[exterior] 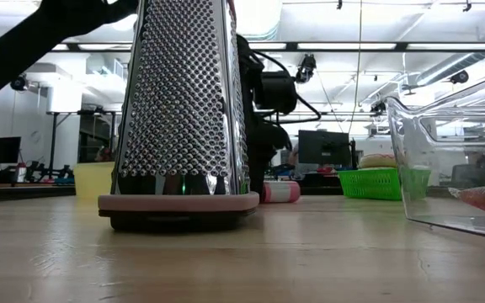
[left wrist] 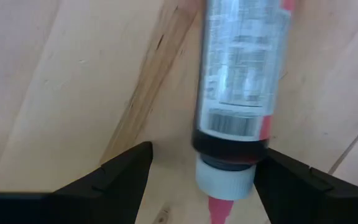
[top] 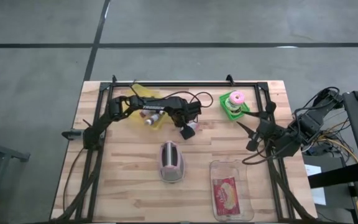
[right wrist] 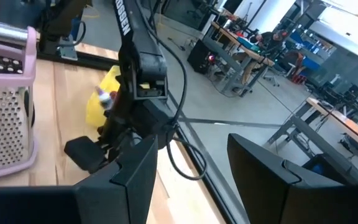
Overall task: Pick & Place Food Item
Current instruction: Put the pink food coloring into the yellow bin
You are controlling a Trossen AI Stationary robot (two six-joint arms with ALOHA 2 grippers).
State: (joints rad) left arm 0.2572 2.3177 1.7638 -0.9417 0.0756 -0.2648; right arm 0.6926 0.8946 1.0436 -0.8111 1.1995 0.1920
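- Left tool (left wrist: pixel 197 171) spread wide, one finger on each side of the bottle (left wrist: pixel 241 87) lying on the counter (left wrist: pixel 61 81).
- Right tool (right wrist: pixel 188 168) spread, holding nothing, well apart.

A lab: benches (right wrist: pixel 241 46) with monitors (exterior: pixel 322 147), concrete floor (top: pixel 179 37)

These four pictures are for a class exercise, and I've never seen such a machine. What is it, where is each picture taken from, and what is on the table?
It is a robot with two dark arms at a wooden table. One camera looks straight down, one sits at table height, and one rides on each wrist. On the table stand a metal grater, a clear tray with a packet, a green basket and a yellow bin. The left gripper hangs open around a lying bottle, not yet gripping it. The right gripper waits open at the table's right edge, holding nothing.
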